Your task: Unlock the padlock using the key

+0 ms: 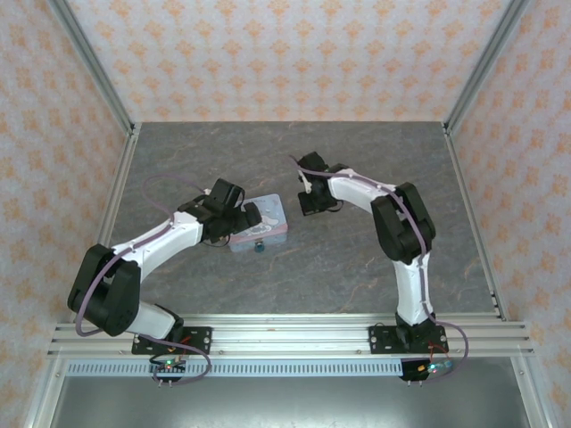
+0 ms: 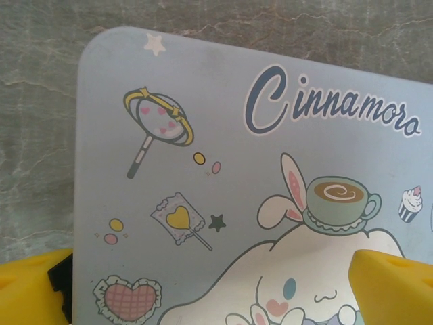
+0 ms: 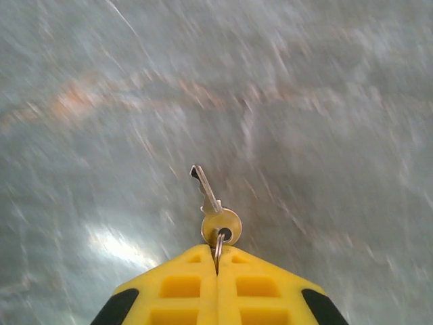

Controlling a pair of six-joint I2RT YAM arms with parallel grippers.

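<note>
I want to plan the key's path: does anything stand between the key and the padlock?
Partly. The padlock sits at the tin box's near edge, and the box's corner nearest the key lies on the straight line between them. A path round it over the table looks open.

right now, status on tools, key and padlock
Right tool shut on key, key dangling. Left tool open over tin. Padlock at tin's near edge, key not yet in.
</note>
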